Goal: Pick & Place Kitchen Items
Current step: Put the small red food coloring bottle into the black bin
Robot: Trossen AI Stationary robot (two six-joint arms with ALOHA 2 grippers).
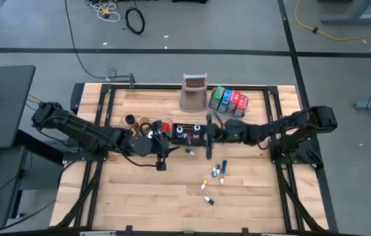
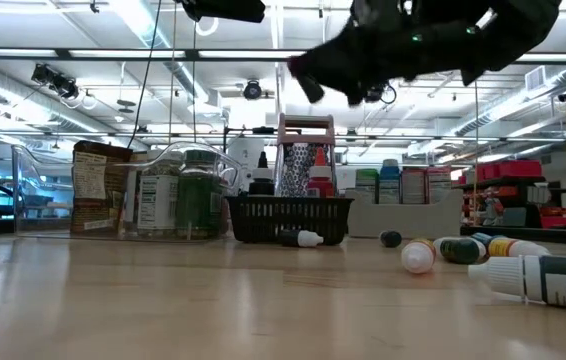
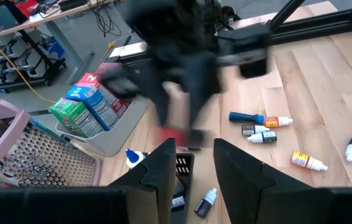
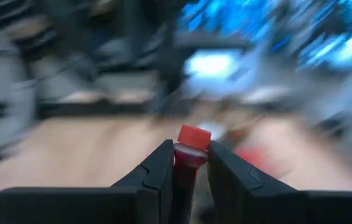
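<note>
Gripping a tiny red-capped bottle (image 4: 190,152), the right pincer (image 4: 188,171) is closed on it.

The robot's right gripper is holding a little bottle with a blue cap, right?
Not quite. The right gripper is holding a little bottle, but its cap is red, not blue. The right wrist view shows the red cap poking up between the two dark fingers.

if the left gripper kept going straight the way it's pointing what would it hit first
Probably the right arm, which crosses just ahead of the left gripper; the black mesh basket sits below its fingertips. Depth is hard to judge.
</note>
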